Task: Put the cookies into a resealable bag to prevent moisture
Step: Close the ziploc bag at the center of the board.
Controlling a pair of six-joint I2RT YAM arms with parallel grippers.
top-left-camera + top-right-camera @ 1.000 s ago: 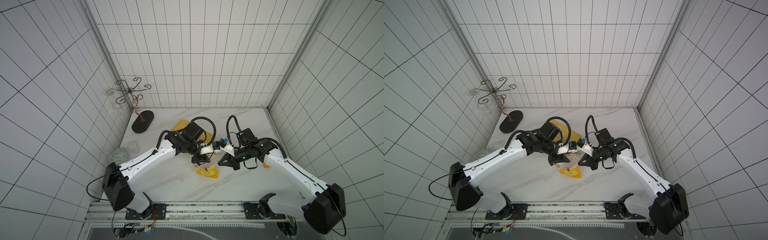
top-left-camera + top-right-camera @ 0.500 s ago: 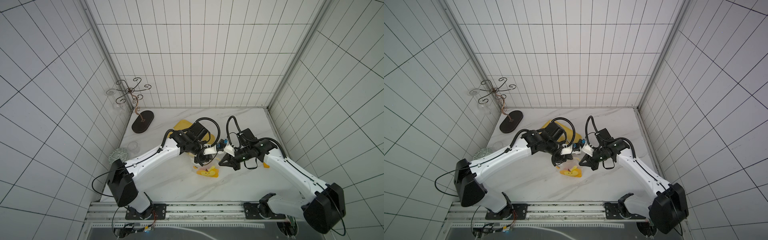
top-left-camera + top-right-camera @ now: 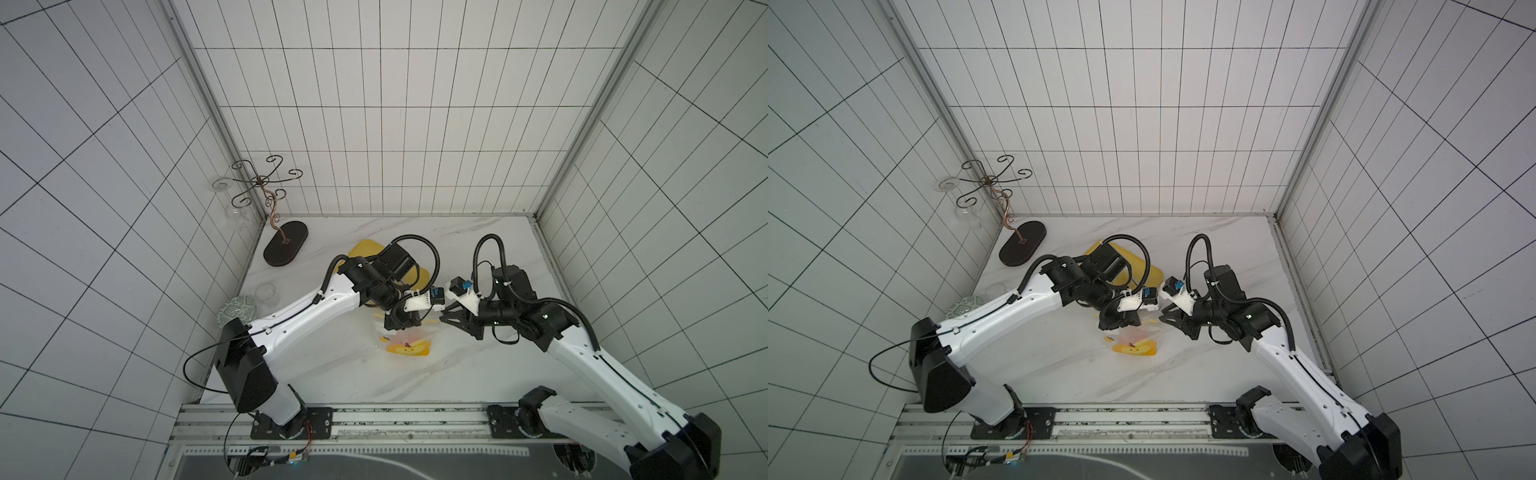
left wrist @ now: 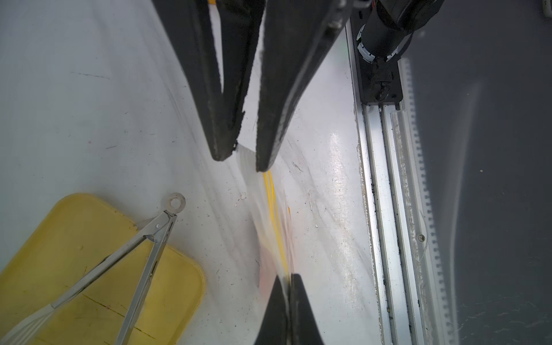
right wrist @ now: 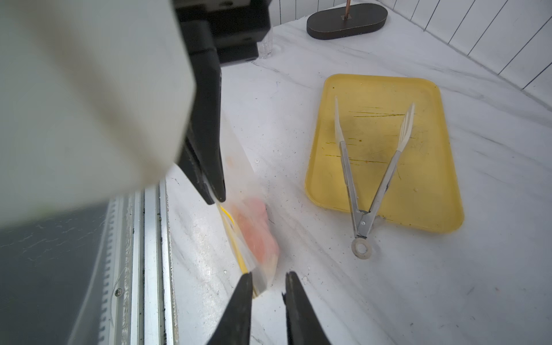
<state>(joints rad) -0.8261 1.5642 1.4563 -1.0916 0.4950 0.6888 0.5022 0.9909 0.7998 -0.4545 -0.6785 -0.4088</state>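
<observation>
Clear floppy plastic: resealable bag (image 3: 408, 345) sags at lower centre of frame, pink cookies (image 5: 254, 230) inside; left gripper (image 5: 215, 198) pinches its top edge, right gripper (image 5: 267, 283) parted around a corner. Light, slippery: hold the zip strip.

- No text, label, brand, number or sign is reading legibly in any view.
- The bag (image 3: 409, 348) is showing a yellow cartoon print in both top views, too small there for any lettering to be made out, and it is blurring in the wrist views.
</observation>
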